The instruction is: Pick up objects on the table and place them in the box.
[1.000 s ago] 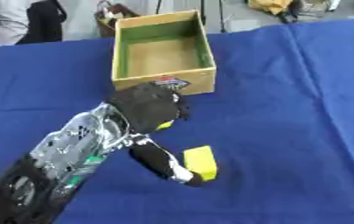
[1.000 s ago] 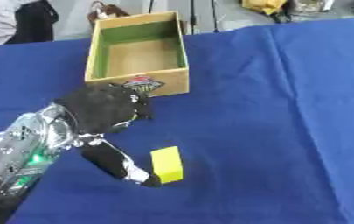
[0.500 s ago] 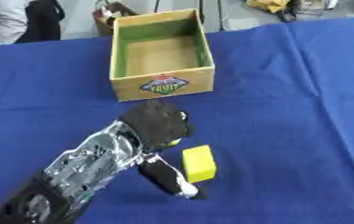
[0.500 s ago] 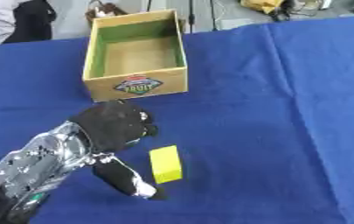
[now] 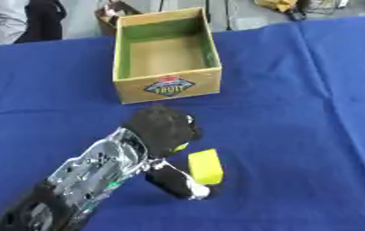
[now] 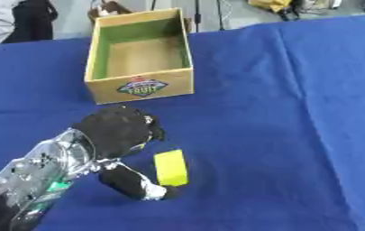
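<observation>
**Yellow block still on the table**

We see the yellow block (image 5: 206, 167) lying on the blue table (image 5: 311, 113), at 6 o'clock from the box (image 5: 166, 54). Our left robot hand (image 5: 166, 135) has drawn nearer since a second ago, thumb beside the block, fingers curled; whether it grasps, we cannot tell.

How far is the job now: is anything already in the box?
Nothing looks done: the box shows only its bare floor. In hand: the left hand is at the yellow block, thumb beside it, though whether it grips is unclear. Left: lifting the block and placing it in the box. The right hand is not visible.
</observation>
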{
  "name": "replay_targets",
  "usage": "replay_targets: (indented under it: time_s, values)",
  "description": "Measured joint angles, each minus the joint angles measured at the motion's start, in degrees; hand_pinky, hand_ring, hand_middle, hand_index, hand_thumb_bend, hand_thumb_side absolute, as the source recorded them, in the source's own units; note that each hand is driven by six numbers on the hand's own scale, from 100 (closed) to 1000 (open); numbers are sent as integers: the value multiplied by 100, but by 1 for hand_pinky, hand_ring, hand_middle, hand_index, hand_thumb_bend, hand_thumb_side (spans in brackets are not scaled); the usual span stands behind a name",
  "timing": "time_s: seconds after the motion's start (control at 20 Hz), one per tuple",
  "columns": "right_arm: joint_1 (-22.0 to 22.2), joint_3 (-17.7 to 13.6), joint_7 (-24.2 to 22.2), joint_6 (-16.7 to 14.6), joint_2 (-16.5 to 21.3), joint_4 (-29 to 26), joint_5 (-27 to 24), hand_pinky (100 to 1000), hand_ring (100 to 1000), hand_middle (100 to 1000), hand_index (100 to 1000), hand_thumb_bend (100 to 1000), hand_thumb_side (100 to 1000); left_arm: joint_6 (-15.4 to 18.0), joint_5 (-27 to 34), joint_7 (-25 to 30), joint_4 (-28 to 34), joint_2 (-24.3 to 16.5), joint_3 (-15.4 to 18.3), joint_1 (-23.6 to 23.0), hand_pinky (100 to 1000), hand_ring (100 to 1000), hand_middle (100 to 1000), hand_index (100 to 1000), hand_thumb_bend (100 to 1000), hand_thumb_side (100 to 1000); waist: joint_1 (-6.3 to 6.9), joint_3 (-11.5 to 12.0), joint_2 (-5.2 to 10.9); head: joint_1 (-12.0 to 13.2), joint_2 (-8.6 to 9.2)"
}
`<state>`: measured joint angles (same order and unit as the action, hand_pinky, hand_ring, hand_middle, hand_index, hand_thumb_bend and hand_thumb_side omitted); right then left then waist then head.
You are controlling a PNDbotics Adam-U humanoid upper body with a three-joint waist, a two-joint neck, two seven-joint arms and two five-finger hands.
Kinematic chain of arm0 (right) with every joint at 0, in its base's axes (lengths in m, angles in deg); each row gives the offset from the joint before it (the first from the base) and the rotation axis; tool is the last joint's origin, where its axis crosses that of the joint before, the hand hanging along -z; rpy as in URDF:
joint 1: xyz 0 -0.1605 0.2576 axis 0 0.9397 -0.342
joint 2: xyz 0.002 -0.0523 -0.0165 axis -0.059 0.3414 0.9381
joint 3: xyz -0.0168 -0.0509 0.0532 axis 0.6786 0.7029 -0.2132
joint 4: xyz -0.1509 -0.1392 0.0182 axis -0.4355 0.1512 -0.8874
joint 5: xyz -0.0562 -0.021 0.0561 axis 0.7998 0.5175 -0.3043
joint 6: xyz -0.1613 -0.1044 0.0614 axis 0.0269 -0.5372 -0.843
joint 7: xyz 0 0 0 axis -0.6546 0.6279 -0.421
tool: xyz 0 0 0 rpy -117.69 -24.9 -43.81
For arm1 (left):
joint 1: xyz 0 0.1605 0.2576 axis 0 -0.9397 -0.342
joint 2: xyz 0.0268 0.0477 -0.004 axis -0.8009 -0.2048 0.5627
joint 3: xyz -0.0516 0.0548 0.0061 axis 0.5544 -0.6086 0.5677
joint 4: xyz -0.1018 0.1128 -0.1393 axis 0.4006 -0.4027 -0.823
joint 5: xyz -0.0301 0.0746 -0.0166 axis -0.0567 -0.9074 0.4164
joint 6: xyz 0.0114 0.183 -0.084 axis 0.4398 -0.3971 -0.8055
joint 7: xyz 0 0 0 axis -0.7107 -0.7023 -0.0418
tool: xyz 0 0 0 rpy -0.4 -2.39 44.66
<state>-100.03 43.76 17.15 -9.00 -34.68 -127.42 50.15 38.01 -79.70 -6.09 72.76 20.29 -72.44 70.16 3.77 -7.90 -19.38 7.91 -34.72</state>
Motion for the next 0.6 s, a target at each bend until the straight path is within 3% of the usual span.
replay_targets:
  time_s: [0.6]
  values:
    - [-23,2,-20,20,-42,0,17,735,652,665,780,100,636,-263,-7,157,0,125,20,-158,473,597,586,830,477,1000,29,-44,-50,-27,4]
